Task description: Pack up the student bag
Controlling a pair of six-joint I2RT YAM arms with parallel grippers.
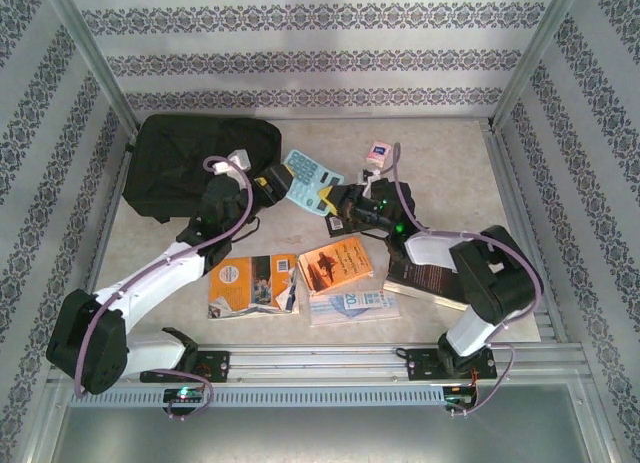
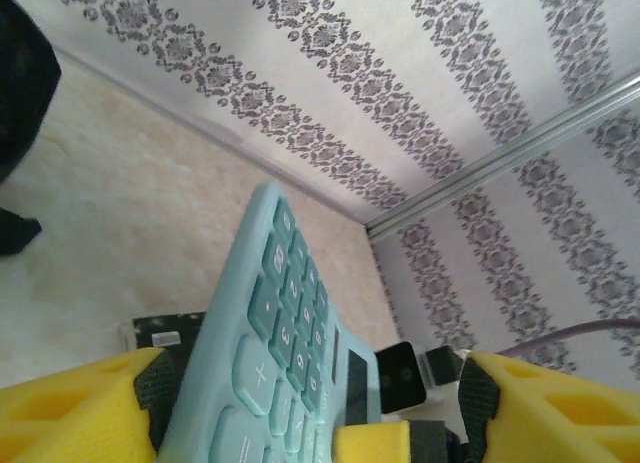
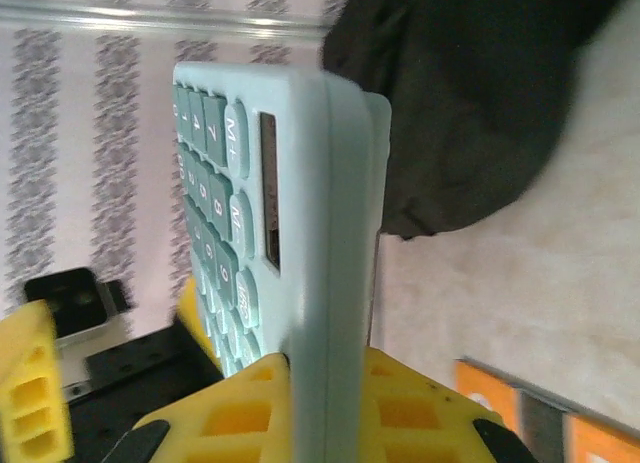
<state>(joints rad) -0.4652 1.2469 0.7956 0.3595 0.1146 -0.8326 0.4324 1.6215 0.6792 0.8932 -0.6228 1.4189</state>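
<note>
Calculator (image 1: 305,181) shared between 2 claws at mid-table, student bag (image 1: 200,163) lying at 10 o'clock.
Nearest the arm bases, books (image 1: 250,286) lie flat from 7 to 5 o'clock, untouched. Just beyond them, the right gripper (image 3: 330,403) is clamped on the calculator's lower end and holds it roughly flat. The left gripper (image 1: 273,183) stands with its jaws wide apart around the other end, pressing nothing. This looks like a handover, so the right grip should stay firm while the left arm backs straight off toward 9 o'clock without brushing the keys. Farthest off, a small pink box (image 1: 378,153) sits at 1 o'clock. The bag's mouth cannot be made out, so find the opening before carrying the calculator over.
</note>
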